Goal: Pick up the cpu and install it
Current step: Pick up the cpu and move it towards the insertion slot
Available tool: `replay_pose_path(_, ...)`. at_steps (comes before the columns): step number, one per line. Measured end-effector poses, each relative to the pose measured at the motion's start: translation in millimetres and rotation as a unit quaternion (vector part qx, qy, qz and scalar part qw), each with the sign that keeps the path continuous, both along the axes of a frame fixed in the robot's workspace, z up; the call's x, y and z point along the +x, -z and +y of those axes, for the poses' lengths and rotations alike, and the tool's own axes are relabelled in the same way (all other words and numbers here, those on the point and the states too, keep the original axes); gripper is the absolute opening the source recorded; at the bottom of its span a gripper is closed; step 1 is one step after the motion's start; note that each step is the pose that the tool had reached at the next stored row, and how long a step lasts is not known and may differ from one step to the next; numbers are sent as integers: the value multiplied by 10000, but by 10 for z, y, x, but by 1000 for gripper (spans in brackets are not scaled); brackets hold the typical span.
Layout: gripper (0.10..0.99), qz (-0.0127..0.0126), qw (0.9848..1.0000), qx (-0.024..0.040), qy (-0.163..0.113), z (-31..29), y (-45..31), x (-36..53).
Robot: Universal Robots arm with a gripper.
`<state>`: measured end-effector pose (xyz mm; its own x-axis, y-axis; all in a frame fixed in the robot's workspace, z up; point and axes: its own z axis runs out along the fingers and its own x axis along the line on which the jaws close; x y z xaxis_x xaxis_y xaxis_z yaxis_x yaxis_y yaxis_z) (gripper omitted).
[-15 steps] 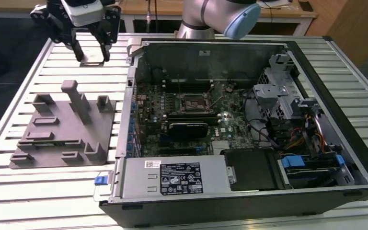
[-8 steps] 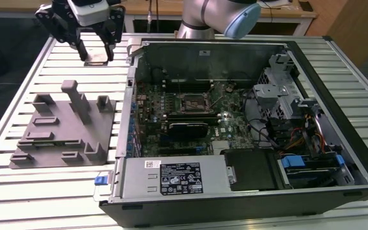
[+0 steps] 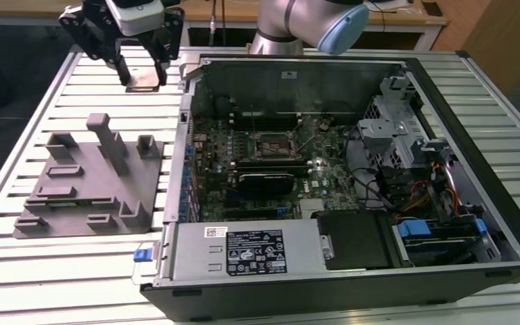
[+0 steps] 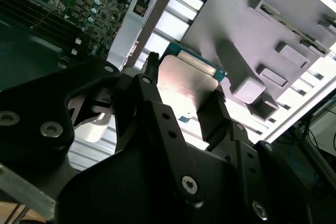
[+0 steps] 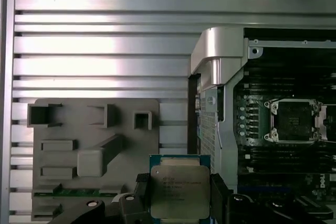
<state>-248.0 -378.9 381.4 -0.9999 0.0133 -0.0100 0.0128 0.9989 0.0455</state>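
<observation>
The cpu [image 5: 179, 190], a flat square chip with a silvery top and a thin green rim, sits clamped between the two black fingers of my gripper [image 5: 179, 195]. In the exterior view the gripper [image 3: 143, 68] hangs high over the slatted table, at that view's upper left, beside the open computer case [image 3: 477, 135], with the cpu [image 3: 144, 82] at its tips. The second wrist view shows the cpu [image 4: 186, 82] held by its two opposite edges in the gripper [image 4: 181, 95]. The dark square socket [image 3: 271, 142] [image 5: 293, 120] on the motherboard lies open and bare.
A grey plastic fixture [image 3: 89, 179] [image 5: 94, 150] [image 4: 262, 40] with upright posts lies on the table [image 3: 79, 271], on the exterior view's left of the case. The case wall [image 5: 218, 61] stands between gripper and socket. Drive bays and cables [image 3: 414, 176] crowd the exterior view's right side of the case.
</observation>
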Motion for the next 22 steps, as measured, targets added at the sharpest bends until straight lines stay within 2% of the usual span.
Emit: replay_pose_path(22,541,0,10000,0,0,68,0,350)
